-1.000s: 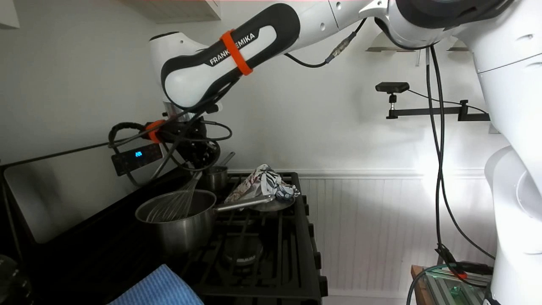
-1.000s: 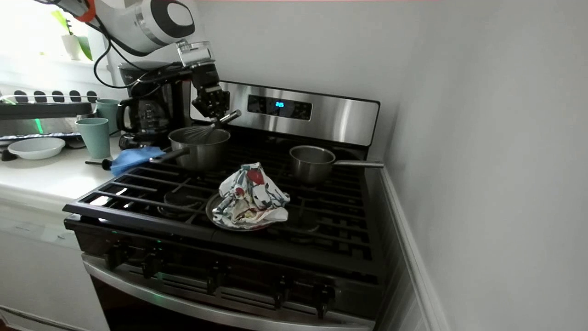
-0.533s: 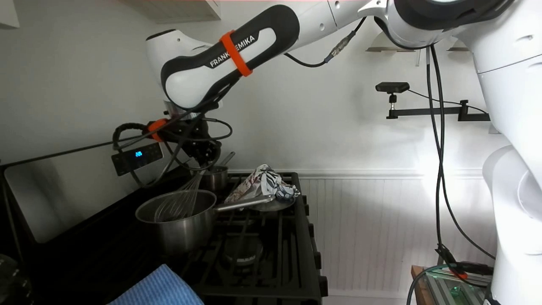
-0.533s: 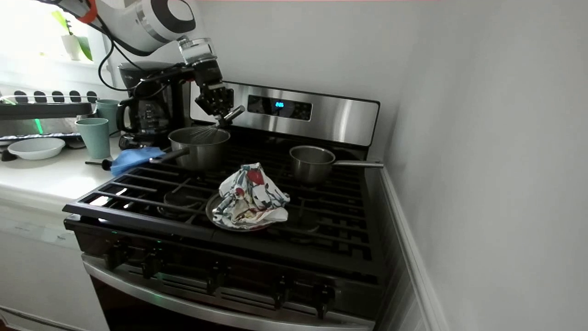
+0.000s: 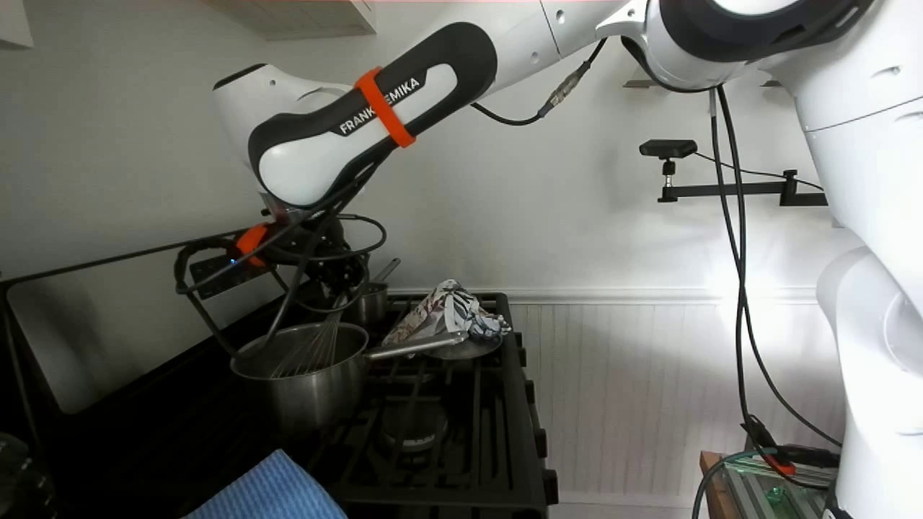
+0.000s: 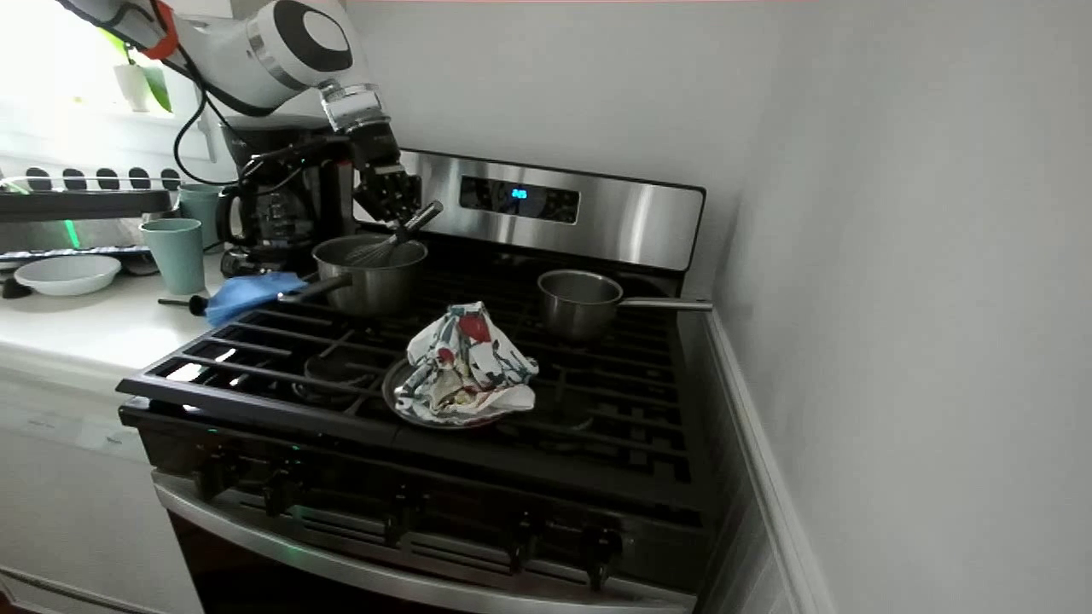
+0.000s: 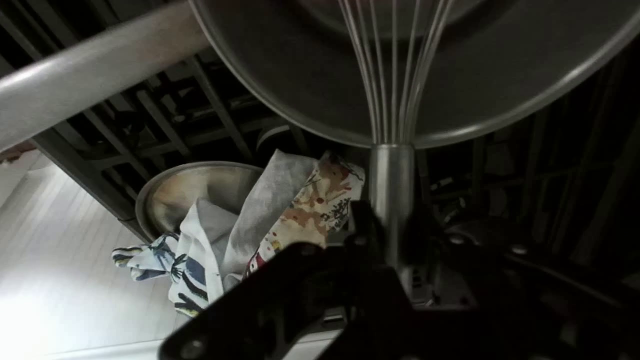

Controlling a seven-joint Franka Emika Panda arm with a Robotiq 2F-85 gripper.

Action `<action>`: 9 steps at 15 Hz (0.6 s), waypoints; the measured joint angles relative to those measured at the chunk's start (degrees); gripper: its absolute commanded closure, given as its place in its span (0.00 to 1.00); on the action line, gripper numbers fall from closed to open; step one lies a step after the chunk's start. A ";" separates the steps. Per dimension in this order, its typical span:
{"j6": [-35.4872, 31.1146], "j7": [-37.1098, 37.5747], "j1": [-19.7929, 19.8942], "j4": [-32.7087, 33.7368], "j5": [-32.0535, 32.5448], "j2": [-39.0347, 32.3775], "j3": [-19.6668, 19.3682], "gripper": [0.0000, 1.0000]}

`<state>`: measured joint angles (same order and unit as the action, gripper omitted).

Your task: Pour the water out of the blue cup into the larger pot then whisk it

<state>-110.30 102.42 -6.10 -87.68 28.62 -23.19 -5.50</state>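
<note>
- Wrist view: black hand [image 7: 393, 225] gripping a steel wire whisk [image 7: 392, 172].
- Both exterior views: its wires inside the wide, shiny stainless-steel pot [image 5: 303, 396] on the black stove [image 6: 478, 452].
- In an exterior view only: shallow white bowl [image 6: 68, 277].
- White-and-black robot arm [image 5: 440, 83]: "FRANK" and "EMIKA" legible.

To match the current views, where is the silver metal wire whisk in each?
In an exterior view: whisk, left of centre, lower half.
In an exterior view: whisk, left of centre, upper half.
Wrist view: whisk, just right of centre.
Shared landmark: wide, silver, cylindrical steel pot.
</note>
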 measured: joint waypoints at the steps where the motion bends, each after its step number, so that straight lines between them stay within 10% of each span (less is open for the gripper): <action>1: -0.11 1.32 -0.04 0.39 0.11 -0.05 -0.15 0.94; 9: 2.92 0.75 -0.92 1.01 5.50 -1.34 -0.67 0.94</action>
<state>-107.38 103.18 -7.02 -86.67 34.11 -24.53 -6.18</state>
